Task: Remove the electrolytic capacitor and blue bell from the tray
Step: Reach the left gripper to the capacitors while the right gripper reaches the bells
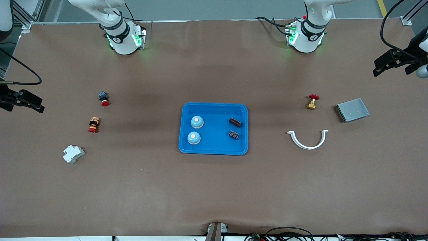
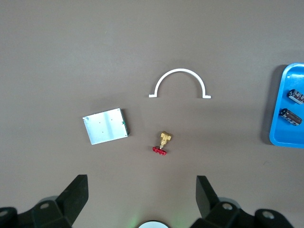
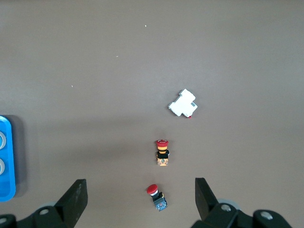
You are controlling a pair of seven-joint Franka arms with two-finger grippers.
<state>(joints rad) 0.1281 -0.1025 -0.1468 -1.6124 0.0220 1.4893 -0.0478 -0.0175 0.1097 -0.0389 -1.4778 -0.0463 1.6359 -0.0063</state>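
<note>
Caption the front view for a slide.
Two bells and two capacitors lie in the blue tray mid-table, spare parts scattered toward both ends.

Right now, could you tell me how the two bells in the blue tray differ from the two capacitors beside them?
The bells are light blue domes with pale buttons on top, standing upright; the capacitors are dark cylinders lying on their sides. The bells look larger. The bells sit toward the right arm's end of the tray, the capacitors toward the left arm's. All four rest inside it.
</note>
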